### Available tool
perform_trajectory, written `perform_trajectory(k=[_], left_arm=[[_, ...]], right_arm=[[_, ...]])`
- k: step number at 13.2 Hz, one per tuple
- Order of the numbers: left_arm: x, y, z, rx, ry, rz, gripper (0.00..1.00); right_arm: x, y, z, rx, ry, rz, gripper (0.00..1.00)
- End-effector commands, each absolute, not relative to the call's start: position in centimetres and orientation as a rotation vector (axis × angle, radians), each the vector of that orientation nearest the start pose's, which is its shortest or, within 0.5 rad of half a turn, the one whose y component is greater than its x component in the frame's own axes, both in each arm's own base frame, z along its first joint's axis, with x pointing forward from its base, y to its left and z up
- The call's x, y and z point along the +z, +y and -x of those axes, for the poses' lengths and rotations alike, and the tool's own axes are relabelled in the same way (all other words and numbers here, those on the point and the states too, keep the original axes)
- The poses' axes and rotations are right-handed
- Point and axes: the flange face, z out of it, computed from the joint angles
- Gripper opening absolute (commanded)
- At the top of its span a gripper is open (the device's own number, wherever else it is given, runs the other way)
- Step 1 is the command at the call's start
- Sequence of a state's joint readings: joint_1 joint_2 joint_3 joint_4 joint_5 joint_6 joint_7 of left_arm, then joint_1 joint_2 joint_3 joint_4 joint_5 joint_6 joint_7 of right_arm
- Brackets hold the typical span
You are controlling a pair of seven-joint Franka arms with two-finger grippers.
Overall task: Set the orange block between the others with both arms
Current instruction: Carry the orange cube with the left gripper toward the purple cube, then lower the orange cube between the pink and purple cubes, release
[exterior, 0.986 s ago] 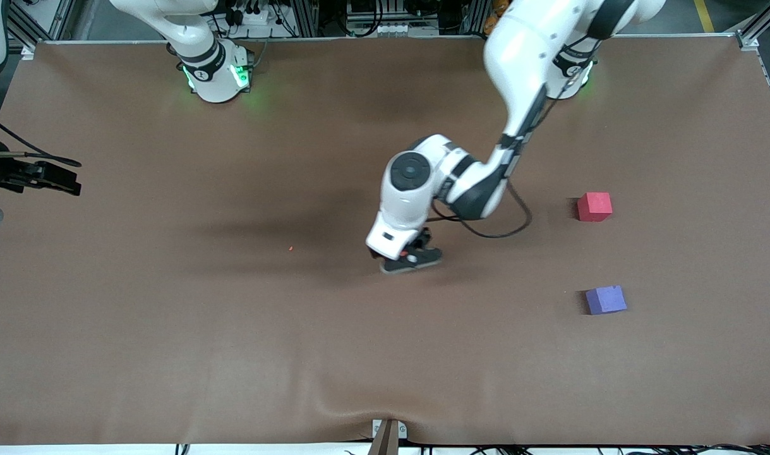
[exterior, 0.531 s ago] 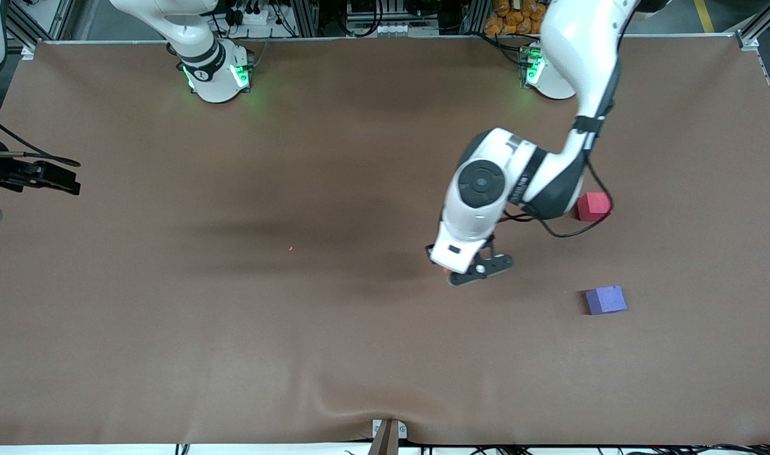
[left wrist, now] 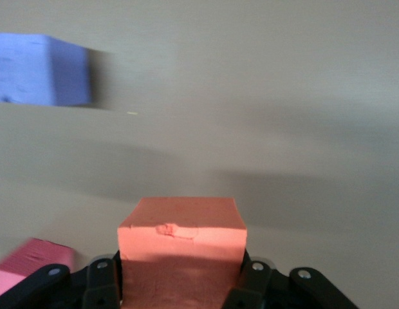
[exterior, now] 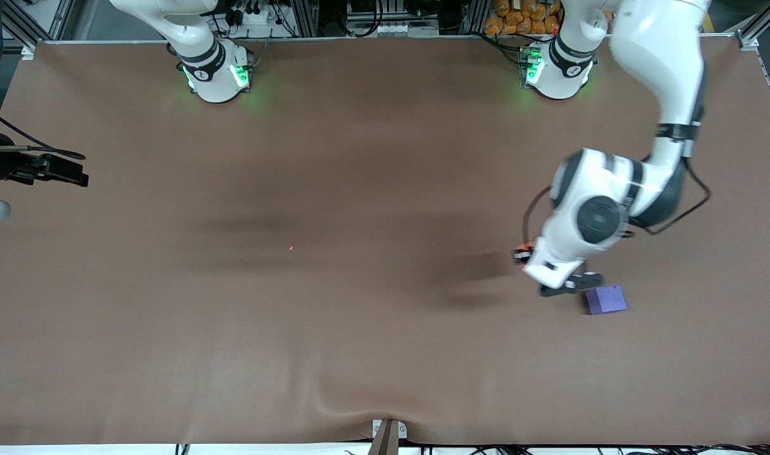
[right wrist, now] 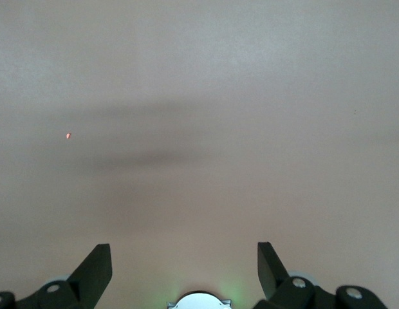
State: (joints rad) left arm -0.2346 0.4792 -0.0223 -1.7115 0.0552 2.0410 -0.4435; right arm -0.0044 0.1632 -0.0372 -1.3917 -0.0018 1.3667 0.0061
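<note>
In the front view, the left arm (exterior: pixel 656 82) reaches from its base at the table's edge by the robots and bends down over the table (exterior: pixel 334 354) toward the left arm's end. Its wrist hangs above the brown cover, and the left gripper (exterior: pixel 529 251) shows only as a dark tip under the white wrist housing, with a sliver of the orange block (exterior: pixel 523 246) at it. The purple-blue cube (exterior: pixel 606 299) sits on the table just beside the wrist, nearer to the front camera. The red-pink cube is hidden by the arm in this view. A tiny red speck (exterior: pixel 290 248) lies on the cover near the table's middle. The right arm (exterior: pixel 182 25) waits, with its base visible at the table's robot-side edge and its open black gripper at the far left edge of the view.

In the left wrist view, the left gripper (left wrist: pixel 180 283) is clamped on the orange block (left wrist: pixel 181 241), one black finger (left wrist: pixel 102 283) pressed against each side face. The block is off the table, above bare brown cover. The purple-blue cube (left wrist: pixel 42 69) and the red-pink cube (left wrist: pixel 29 264) both rest on the cover, well apart from each other.

In the right wrist view, the right gripper (right wrist: pixel 185 264) hovers over bare cover with its two fingers (right wrist: pixel 93 270) spread wide and nothing between them. The red speck (right wrist: pixel 68 136) shows below.
</note>
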Motion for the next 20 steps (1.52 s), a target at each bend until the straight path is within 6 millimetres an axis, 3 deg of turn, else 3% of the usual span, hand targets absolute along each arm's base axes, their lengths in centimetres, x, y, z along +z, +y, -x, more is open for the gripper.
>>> perform_trajectory(k=[1,4,8,10,14,18,20], left_arm=[[29.0,-12.3,-62.2,0.234,-0.181,3.032,0.00],[27.6,-7.7,-62.2,0.189,-0.216,3.052,0.00],[24.4,-5.9,-61.1,0.112,-0.146,3.083,0.00],[23.3,-3.7,-60.8,0.118,-0.132,3.087,0.00],[20.8,-2.2,-60.1,0.153,-0.138,3.088,0.00],[19.7,-0.3,-60.4,0.126,-0.180,3.093,0.00],[19.7,-0.4,-60.4,0.129,-0.166,3.094,0.00]], right_arm=[[60.6,-2.1,-57.6,0.285,0.081,3.115,1.00],[60.7,-1.8,-57.7,0.279,0.068,3.124,1.00],[60.2,-2.5,-58.0,0.279,0.074,3.129,1.00],[60.1,-2.4,-58.1,0.278,0.073,3.123,1.00],[60.2,-2.4,-58.2,0.265,0.067,3.129,1.00],[60.3,-2.2,-58.4,0.243,0.064,3.128,1.00],[60.3,-2.2,-58.6,0.223,0.064,3.129,1.00]])
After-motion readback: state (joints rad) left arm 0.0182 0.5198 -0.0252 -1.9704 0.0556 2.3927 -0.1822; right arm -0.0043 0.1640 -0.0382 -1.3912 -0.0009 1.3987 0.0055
